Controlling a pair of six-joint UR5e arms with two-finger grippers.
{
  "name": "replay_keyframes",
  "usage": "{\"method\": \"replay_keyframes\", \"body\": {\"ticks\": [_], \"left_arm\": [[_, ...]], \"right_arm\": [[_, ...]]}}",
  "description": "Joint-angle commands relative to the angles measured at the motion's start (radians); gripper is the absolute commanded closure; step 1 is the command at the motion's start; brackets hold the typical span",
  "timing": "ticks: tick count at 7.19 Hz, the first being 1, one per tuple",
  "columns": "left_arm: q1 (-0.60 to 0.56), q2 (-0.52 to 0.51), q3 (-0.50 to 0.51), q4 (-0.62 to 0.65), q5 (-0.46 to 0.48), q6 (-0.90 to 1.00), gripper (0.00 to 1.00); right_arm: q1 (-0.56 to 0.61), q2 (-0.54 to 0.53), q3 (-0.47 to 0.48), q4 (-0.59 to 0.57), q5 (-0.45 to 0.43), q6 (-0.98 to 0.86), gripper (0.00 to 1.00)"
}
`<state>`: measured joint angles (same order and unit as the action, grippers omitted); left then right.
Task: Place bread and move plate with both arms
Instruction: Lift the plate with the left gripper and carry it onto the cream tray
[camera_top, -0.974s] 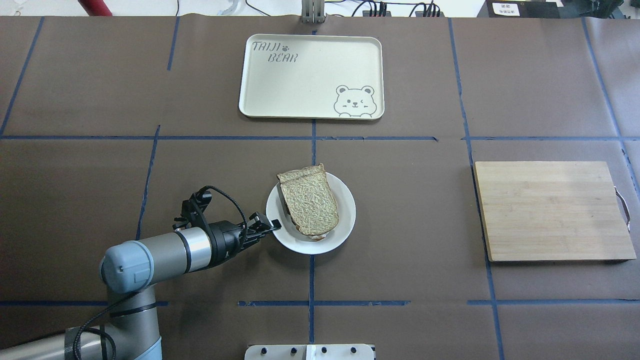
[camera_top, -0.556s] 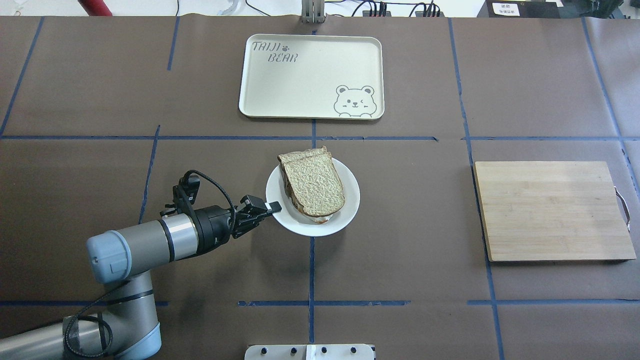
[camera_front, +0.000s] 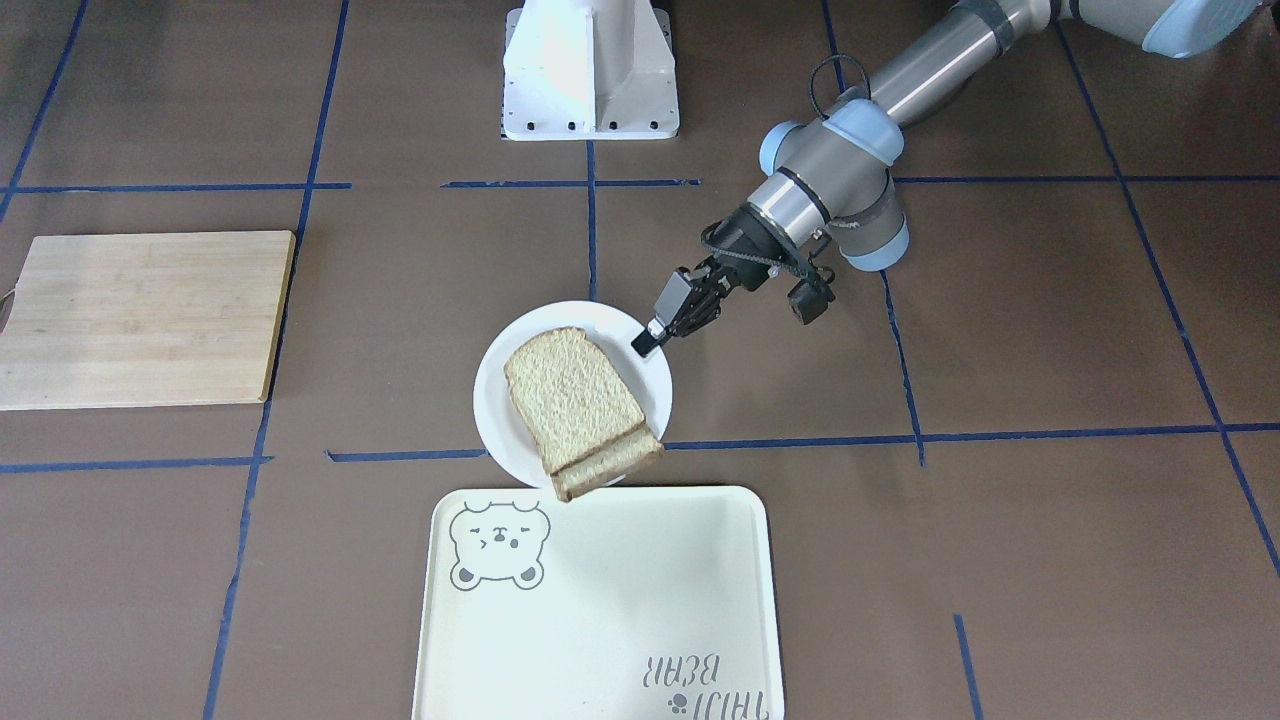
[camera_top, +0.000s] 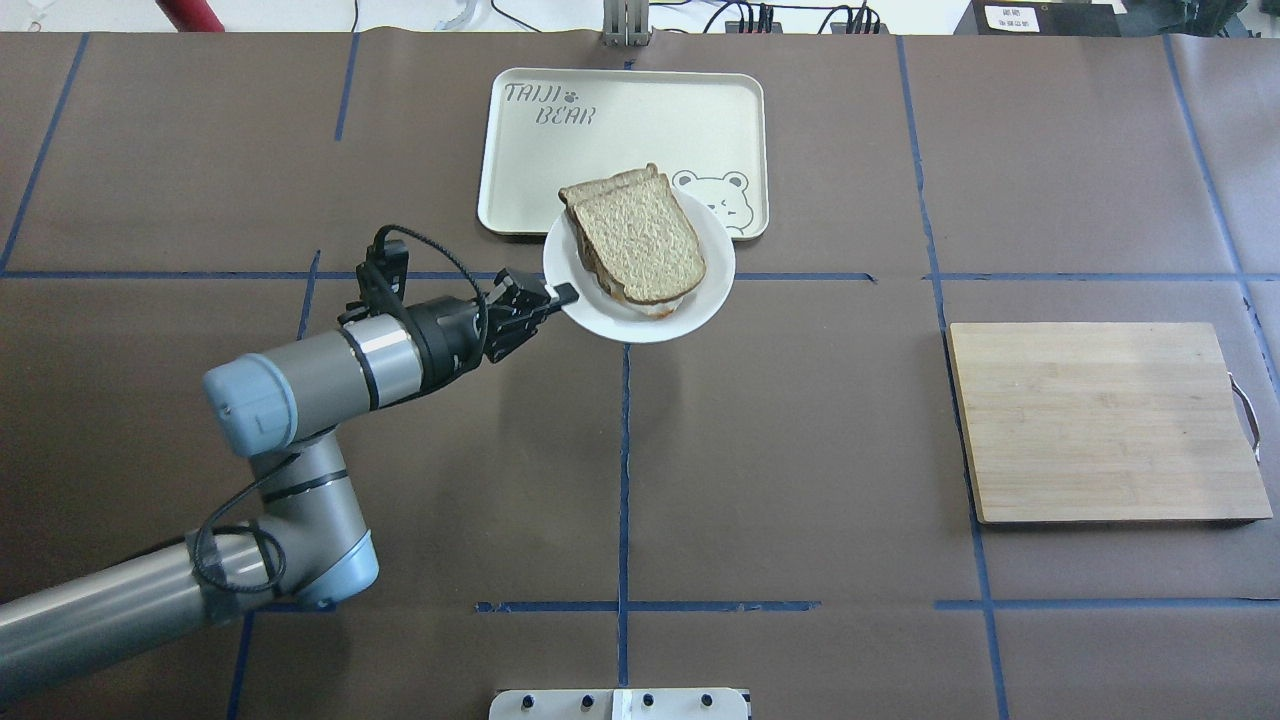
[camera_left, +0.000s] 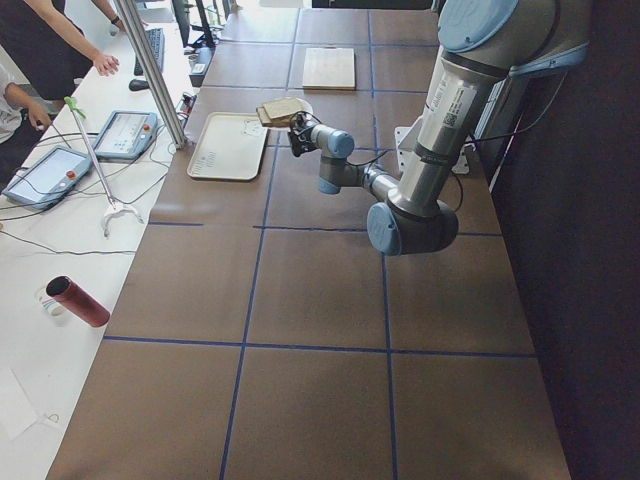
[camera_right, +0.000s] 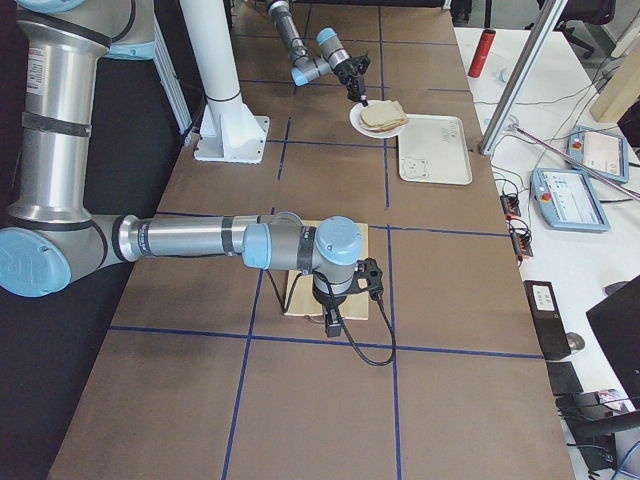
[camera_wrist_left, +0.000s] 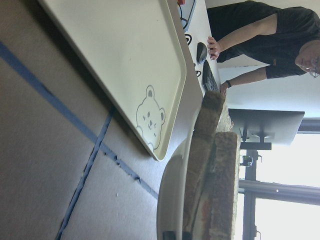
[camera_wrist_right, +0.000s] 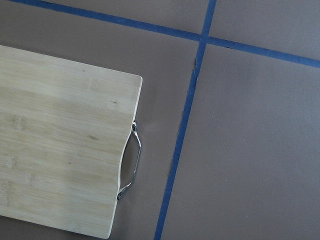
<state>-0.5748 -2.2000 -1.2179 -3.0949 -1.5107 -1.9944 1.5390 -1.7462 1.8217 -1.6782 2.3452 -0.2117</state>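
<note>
The small white plate (camera_top: 652, 328) carries the wholemeal bread (camera_top: 640, 240), which lies on top of a second slice. My left gripper (camera_top: 562, 293) is shut on the plate's near-left rim and holds it off the table, over the near edge of the cream bear tray (camera_top: 560, 150). The front view shows the gripper (camera_front: 645, 343), plate (camera_front: 560, 312) and bread (camera_front: 570, 390). The left wrist view sees the plate (camera_wrist_left: 172, 200) and bread (camera_wrist_left: 222, 190) edge-on. My right gripper (camera_right: 332, 318) shows only in the exterior right view, above the wooden board; I cannot tell if it is open or shut.
A wooden cutting board (camera_top: 1100, 420) with a metal handle lies on the table's right side. The white pedestal (camera_front: 590, 70) stands at the robot's base. Operators and tablets are at a side table (camera_left: 60, 170) beyond the tray.
My left gripper has carried the plate and bread away from the robot, from the table's middle to the tray's near edge. The arm has stretched forward with it.
</note>
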Motion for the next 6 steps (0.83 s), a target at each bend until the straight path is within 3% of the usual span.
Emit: {"method": "replay_keyframes", "body": {"ticks": [1, 2, 6], "left_arm": [[-0.132, -0.177, 0.27, -0.001, -0.086, -0.035, 1.0], [-0.143, -0.254, 0.408, -0.001, -0.086, -0.035, 1.0], [-0.132, -0.303, 0.535, -0.002, -0.092, -0.035, 1.0]], "right_arm": [[0.0, -0.001, -0.002, 0.0, -0.001, 0.0, 0.0], [0.0, -0.001, -0.002, 0.0, -0.001, 0.0, 0.0], [0.0, -0.006, -0.001, 0.0, -0.001, 0.0, 0.0]]}}
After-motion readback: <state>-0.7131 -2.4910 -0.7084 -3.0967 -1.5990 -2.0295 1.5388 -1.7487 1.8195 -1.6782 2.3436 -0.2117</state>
